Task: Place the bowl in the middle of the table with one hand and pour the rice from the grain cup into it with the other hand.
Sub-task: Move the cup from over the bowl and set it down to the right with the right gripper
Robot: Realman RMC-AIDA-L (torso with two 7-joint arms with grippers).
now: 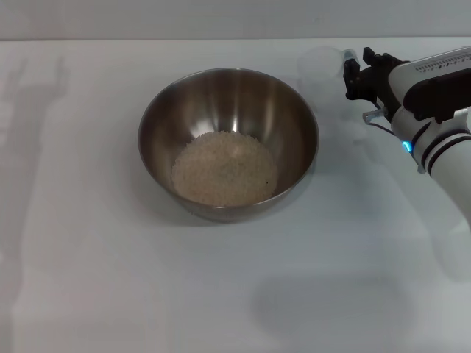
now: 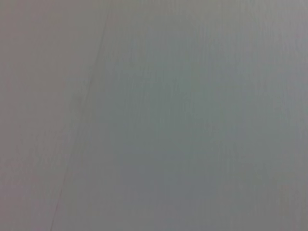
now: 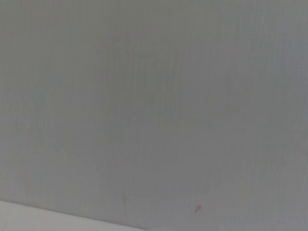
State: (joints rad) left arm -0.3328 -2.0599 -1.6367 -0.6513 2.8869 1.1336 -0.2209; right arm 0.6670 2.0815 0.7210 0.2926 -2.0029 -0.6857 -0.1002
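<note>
The steel bowl (image 1: 228, 140) stands in the middle of the white table (image 1: 88, 279), with a mound of pale rice (image 1: 224, 169) in its bottom. My right gripper (image 1: 353, 73) is at the far right, behind and to the right of the bowl. It is opening beside the small transparent grain cup (image 1: 322, 65), which is upright, looks empty and stands on the tabletop. My left arm and gripper are out of view. Both wrist views show only a plain grey surface.
The table's far edge (image 1: 221, 39) runs along the top of the head view. My right arm (image 1: 441, 125) reaches in from the right edge above the table. No other objects show.
</note>
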